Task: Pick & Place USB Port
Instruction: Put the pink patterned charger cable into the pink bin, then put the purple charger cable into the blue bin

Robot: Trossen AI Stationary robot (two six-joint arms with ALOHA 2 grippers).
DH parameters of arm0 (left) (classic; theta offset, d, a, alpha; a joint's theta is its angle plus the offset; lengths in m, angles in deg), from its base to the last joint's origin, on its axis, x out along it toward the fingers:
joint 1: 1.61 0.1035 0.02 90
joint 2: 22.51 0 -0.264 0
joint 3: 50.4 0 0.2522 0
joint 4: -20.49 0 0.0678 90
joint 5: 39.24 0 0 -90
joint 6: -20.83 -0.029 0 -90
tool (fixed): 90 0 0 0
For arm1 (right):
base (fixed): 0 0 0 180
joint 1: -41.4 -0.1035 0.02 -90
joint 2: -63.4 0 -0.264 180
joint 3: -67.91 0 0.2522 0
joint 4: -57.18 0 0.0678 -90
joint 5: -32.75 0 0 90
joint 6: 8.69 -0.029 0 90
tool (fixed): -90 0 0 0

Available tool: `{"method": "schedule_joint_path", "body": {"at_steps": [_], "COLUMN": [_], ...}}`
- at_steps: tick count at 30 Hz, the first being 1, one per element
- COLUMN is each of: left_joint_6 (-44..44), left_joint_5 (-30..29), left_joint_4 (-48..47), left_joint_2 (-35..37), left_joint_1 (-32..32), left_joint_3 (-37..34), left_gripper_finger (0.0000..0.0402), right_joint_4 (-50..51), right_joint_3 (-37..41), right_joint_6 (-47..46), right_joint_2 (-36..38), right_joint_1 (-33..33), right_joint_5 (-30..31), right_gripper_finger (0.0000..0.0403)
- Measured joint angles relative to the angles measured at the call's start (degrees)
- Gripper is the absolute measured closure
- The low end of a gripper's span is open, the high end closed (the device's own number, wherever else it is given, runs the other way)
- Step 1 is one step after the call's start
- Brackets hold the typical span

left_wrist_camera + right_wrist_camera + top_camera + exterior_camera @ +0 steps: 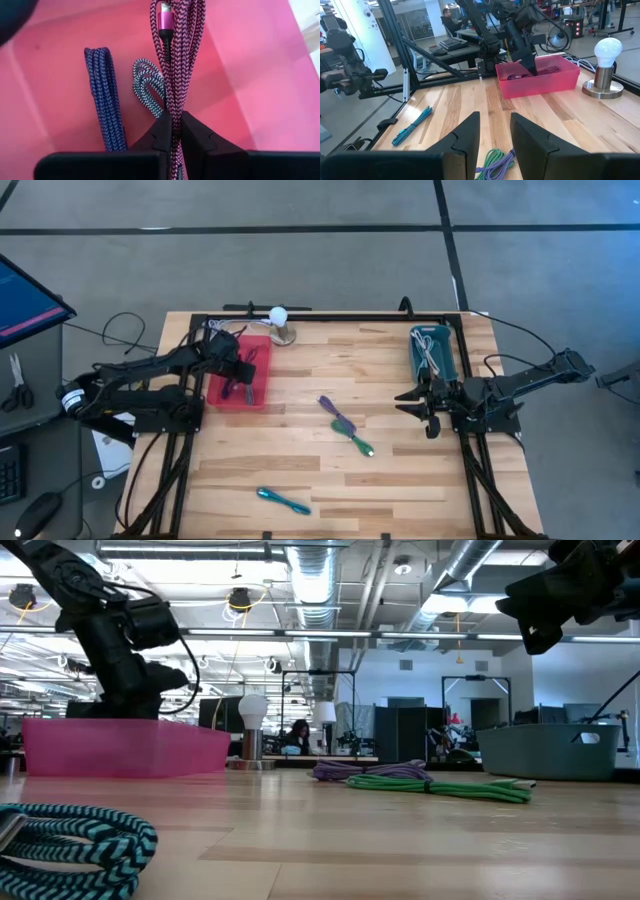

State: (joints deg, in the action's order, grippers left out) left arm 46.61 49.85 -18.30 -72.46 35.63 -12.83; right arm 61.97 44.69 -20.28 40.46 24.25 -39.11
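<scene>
- The left claw point(172, 131) is pinched tight on a magenta braided cable point(176, 60), hanging inside the pink bin point(260, 95).
- Beneath it lie a blue cable point(102, 90) and a black-and-white cable point(148, 86) on the bin floor.
- Judged step: the release. Lower until the cable's slack rests in the bin, then part the fingers and lift straight up so no loop snags.
- The right claw point(494, 131) waits with fingers apart over the tabletop point(300, 470) near the grey bin point(432, 350).
- A purple cable, a green cable and a teal cable point(283, 500) lie loose.
</scene>
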Motion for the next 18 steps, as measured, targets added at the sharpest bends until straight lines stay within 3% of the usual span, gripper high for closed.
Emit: {"method": "schedule_joint_path", "body": {"at_steps": [6,18], "left_joint_6": [-0.03,-0.72], "left_joint_5": [-0.1,-0.46], "left_joint_4": [1.3,4.09], "left_joint_2": [0.0,0.0], "left_joint_1": [-0.03,-0.03], "left_joint_3": [-0.75,-0.77], "left_gripper_finger": [0.0361,0.0279], "right_joint_4": [0.0,-0.02], "right_joint_3": [0.0,0.0], "right_joint_6": [0.0,0.0], "right_joint_2": [-0.02,-0.01], "right_joint_1": [-0.01,0.0], "right_joint_5": [0.0,0.0], "right_gripper_finger": [0.0301,0.0301]}}
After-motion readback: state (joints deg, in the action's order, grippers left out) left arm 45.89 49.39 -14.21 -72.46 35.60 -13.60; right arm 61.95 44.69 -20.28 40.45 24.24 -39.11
